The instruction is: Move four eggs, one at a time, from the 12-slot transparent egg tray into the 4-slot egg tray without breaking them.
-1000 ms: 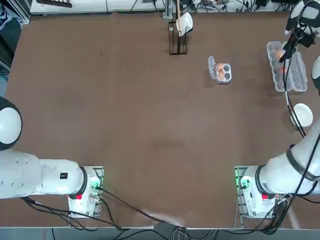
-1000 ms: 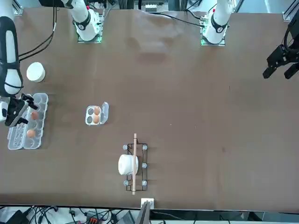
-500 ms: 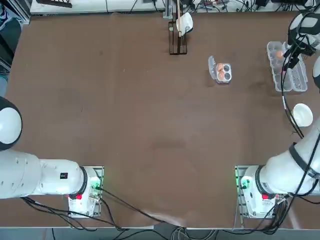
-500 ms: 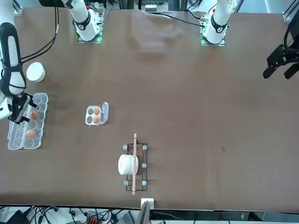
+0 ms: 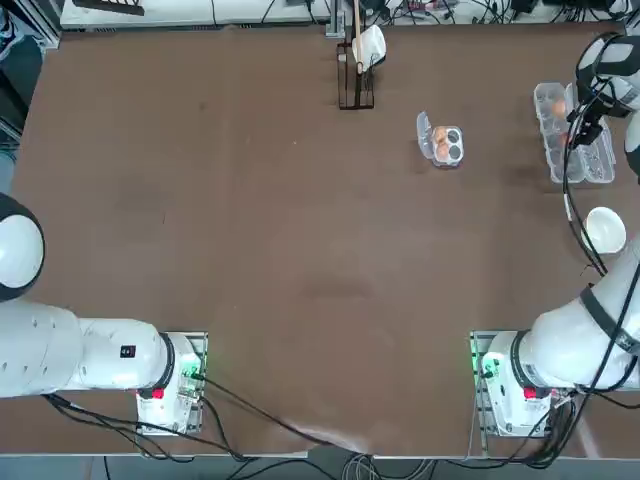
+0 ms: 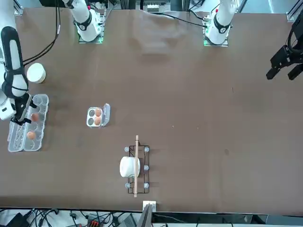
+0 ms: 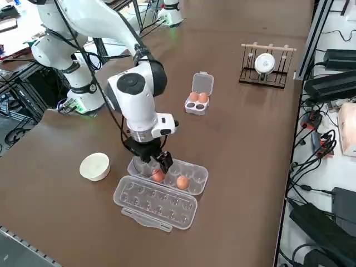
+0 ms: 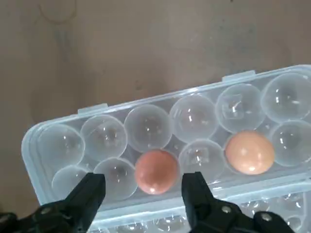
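A brown worktop (image 5: 300,250) is carrying everything. Taking the 4-slot tray (image 5: 443,142) as the landmark: it is sitting on the far right part of the worktop in the top view, its lid hinged open. The 12-slot tray (image 5: 578,135) is lying well to its right, near the worktop's right edge, with its lid folded flat alongside. A white bowl (image 5: 604,229) is resting nearer the robot than the 12-slot tray, also well right of the 4-slot tray. A small black rack (image 5: 356,70) holding a white cup is standing to the left of the 4-slot tray, near the far edge.
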